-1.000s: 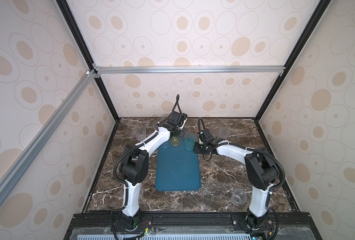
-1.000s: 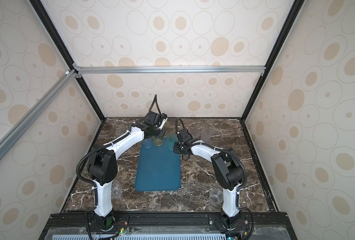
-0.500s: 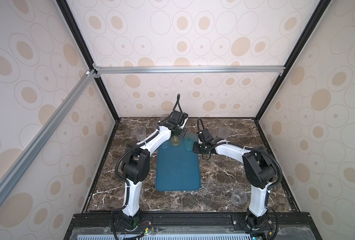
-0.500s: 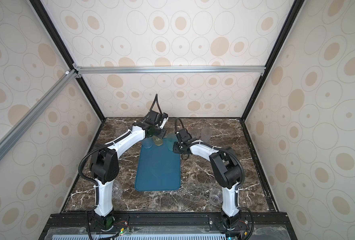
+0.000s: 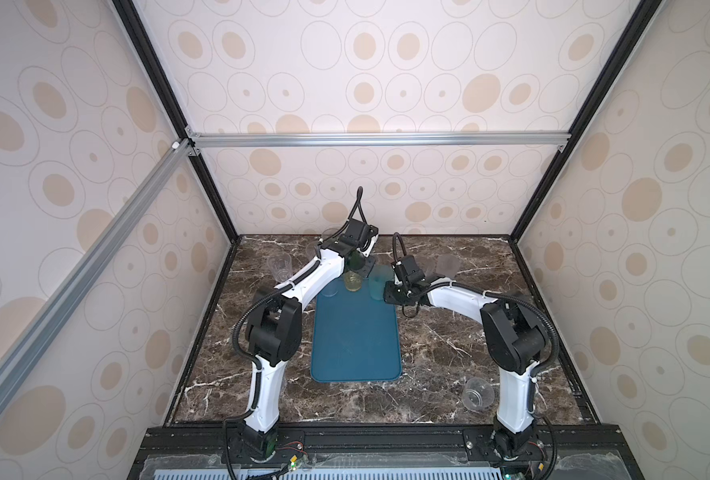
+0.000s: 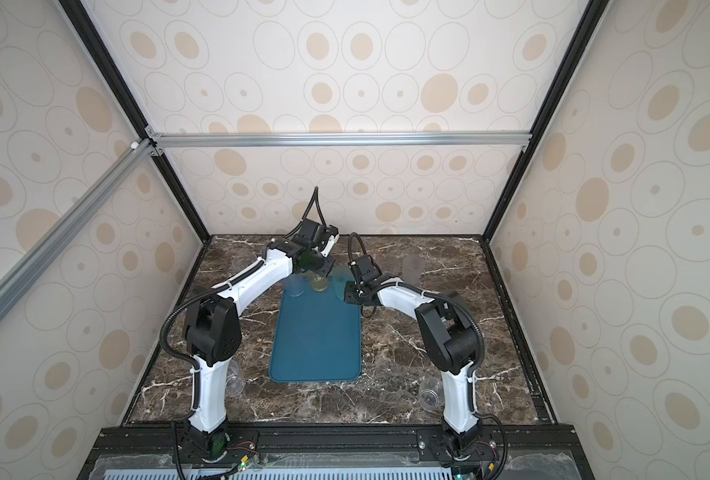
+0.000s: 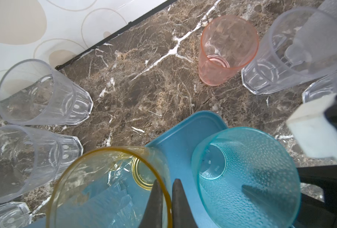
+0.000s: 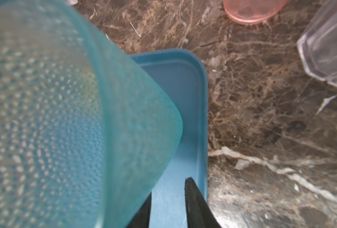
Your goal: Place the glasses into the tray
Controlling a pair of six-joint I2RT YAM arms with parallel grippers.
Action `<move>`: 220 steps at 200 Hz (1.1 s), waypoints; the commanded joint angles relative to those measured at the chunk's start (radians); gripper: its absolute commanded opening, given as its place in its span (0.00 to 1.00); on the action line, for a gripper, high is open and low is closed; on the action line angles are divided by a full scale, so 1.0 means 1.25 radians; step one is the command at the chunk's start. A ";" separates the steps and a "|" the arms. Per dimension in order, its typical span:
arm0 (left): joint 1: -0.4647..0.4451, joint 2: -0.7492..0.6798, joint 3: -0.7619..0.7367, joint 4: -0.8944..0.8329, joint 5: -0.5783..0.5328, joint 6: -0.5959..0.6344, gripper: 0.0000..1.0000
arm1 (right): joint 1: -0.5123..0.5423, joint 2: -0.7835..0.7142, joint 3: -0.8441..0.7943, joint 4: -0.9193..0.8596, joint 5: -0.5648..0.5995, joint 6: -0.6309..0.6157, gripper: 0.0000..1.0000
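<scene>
One teal-blue tray (image 7: 183, 138). In the left wrist view: one yellow tumbler (image 7: 96, 189), one teal tumbler (image 7: 248, 173), one pink tumbler (image 7: 226, 49), five clear faceted tumblers (image 7: 43, 92)

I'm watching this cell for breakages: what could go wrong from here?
1. The left gripper pinches the see-through yellow tumbler by its rim, its base right at the far rim of the flat teal-blue plastic tray; set down there, it could tip.
2. The dimpled teal-green tumbler is close beside it, with the right gripper at its wall; either arm's move might knock the neighbour.
</scene>
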 commanded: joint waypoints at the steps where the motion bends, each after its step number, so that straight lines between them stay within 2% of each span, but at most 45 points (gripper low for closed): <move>1: 0.004 0.019 0.040 -0.015 0.011 -0.003 0.04 | 0.001 0.023 0.025 0.007 0.016 -0.007 0.32; 38: 0.003 0.024 0.044 -0.024 0.006 -0.003 0.06 | 0.000 0.038 0.039 0.007 0.033 -0.014 0.32; 81: 0.004 0.031 0.058 -0.043 0.000 -0.005 0.14 | 0.000 0.056 0.055 0.004 0.063 -0.024 0.32; 185: 0.003 0.026 0.083 -0.056 -0.001 -0.007 0.23 | 0.001 0.087 0.094 -0.007 0.079 -0.037 0.33; 220: 0.003 0.017 0.091 -0.063 -0.007 -0.008 0.30 | 0.001 0.083 0.103 -0.012 0.074 -0.045 0.34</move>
